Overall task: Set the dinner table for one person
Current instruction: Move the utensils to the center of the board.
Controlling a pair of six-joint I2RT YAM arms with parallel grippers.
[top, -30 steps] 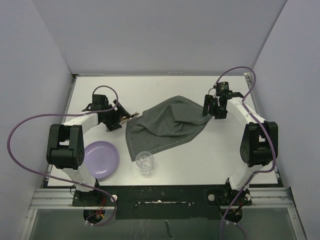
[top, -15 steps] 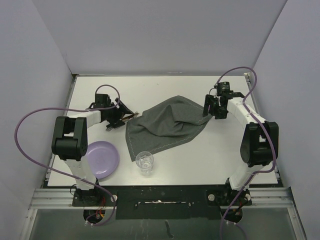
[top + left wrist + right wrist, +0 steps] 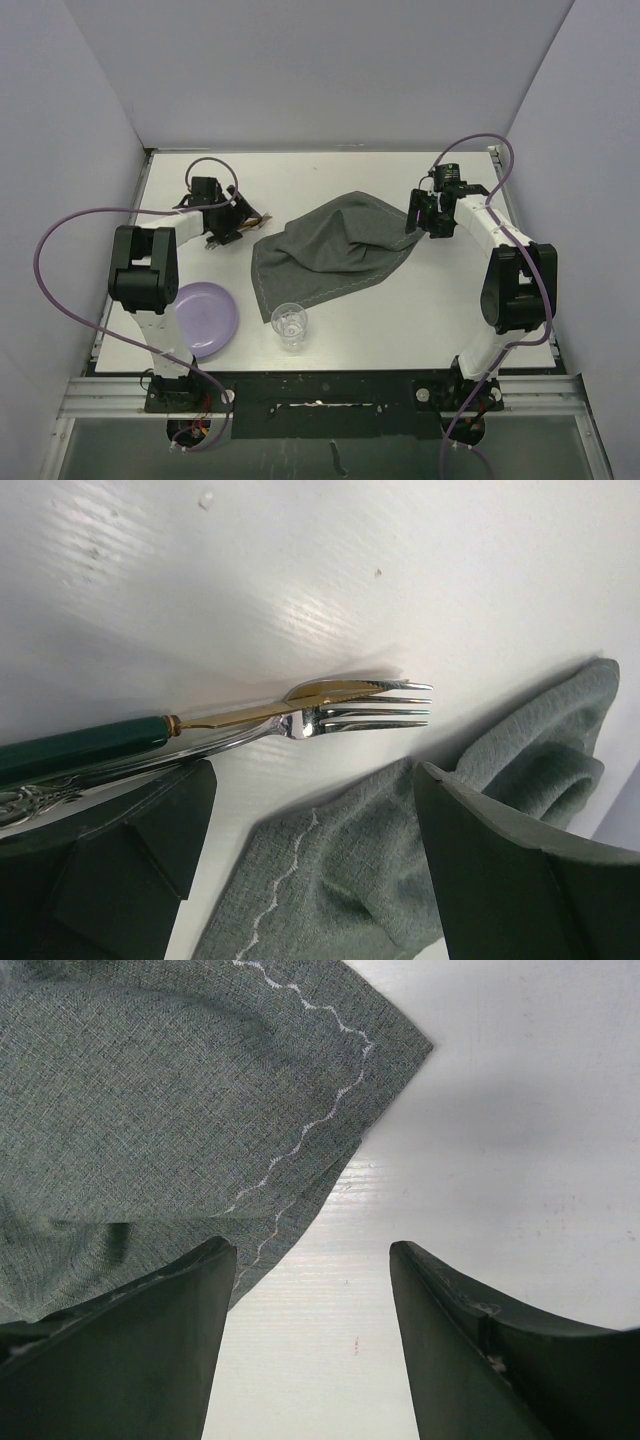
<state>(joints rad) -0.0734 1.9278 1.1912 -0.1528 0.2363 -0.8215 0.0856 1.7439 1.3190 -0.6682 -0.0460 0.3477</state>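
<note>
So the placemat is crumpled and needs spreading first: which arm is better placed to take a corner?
Right. The right end effector hangs open at the grey placemat's stitched corner; the left end effector is over the fork and knife.

Fork [image 3: 365, 718] and green-handled knife [image 3: 110, 742] on dinner table [image 3: 250, 580]; grey cloth [image 3: 330, 880] beside

I get soft, even overhead light on the large white smooth rectangular tabletop [image 3: 420, 300]; the crumpled dark grey cloth placemat [image 3: 330, 250] casts faint shadows. Left wrist view: streaky glare on the white surface, the left gripper's dark fingers [image 3: 520, 880] blurred close up.
</note>
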